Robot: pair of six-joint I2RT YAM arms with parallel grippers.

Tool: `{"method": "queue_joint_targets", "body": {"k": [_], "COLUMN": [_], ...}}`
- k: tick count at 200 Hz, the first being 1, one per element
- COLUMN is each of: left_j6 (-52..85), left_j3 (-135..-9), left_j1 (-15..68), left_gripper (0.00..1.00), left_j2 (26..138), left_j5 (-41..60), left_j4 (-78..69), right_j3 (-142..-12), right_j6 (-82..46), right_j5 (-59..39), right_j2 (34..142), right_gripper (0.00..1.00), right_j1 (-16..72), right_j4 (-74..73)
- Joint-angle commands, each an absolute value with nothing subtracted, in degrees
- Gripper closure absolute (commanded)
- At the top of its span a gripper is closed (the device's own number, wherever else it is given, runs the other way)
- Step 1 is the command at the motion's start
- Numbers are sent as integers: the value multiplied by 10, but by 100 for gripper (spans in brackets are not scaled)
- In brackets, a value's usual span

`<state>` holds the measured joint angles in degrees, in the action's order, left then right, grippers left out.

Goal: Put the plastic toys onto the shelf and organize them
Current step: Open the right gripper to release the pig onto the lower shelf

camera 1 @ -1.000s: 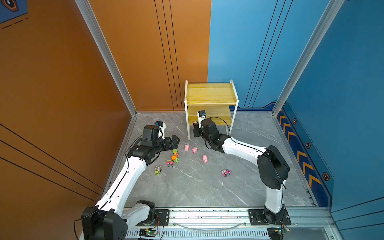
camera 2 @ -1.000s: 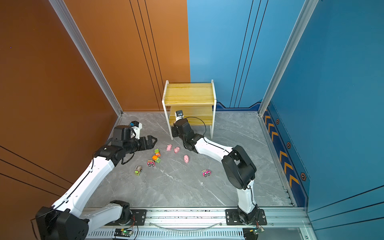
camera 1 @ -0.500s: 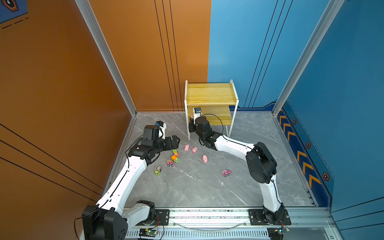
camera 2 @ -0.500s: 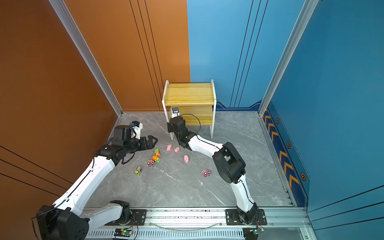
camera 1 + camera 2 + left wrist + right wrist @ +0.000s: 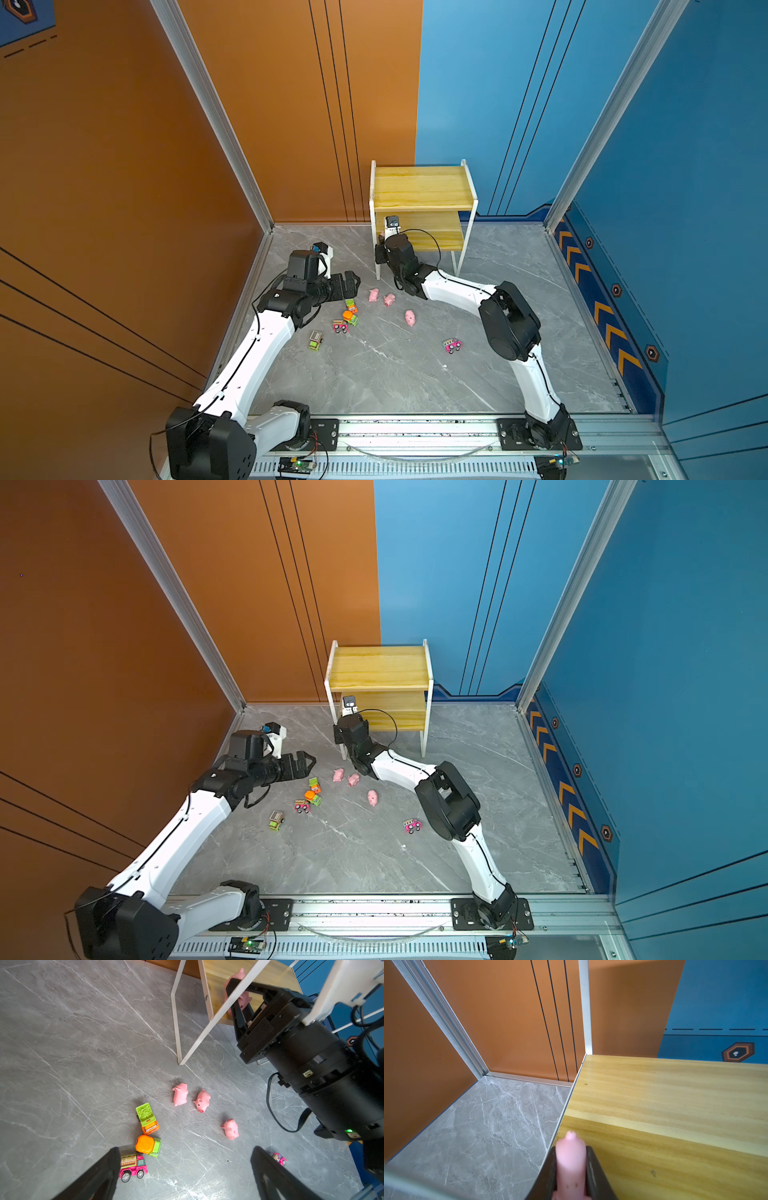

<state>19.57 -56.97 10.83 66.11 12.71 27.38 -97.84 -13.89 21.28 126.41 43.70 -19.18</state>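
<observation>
Since the top views half-hide it, the right hand [image 5: 380, 250] looks parked at the shelf [image 5: 419, 191] corner. Left wrist: left hand [image 5: 185, 1149] gapes wide over trucks [image 5: 146, 1115] on the worktop [image 5: 62, 1043]. Right wrist: pig [image 5: 571, 1159] pinched just over the shelf edge; I'd push further in before letting go.

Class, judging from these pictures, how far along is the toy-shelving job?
Done: nothing; the shelf looks bare. In hand: the right gripper clamps one pink pig at the lower board edge; the left gripper is open. Left: three pigs and five trucks on the floor.
</observation>
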Motion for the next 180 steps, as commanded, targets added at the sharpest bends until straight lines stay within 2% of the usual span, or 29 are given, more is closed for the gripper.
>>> {"method": "queue_joint_targets", "body": {"k": [1, 37, 66, 130, 180], "left_j6": [201, 200, 200, 200, 199], "left_j3": [-560, -560, -559, -560, -560], "left_j1": [108, 108, 109, 107, 103], "left_gripper": [1, 1, 1, 1, 1], "left_j2": [663, 662, 660, 660, 659], "left_j5": [136, 135, 134, 135, 131], "left_j4": [267, 267, 267, 267, 268], "right_j3": [-1000, -1010, -1014, -966, -866], "right_j6": [-133, -135, -139, -135, -137], "right_j5": [217, 207, 192, 173, 119], "right_j2": [1283, 1292, 1288, 1225, 1127], "right_gripper": [76, 74, 66, 39, 29], "right_j1": [431, 431, 430, 425, 416], "right_j4": [-206, -204, -199, -211, -239]}}
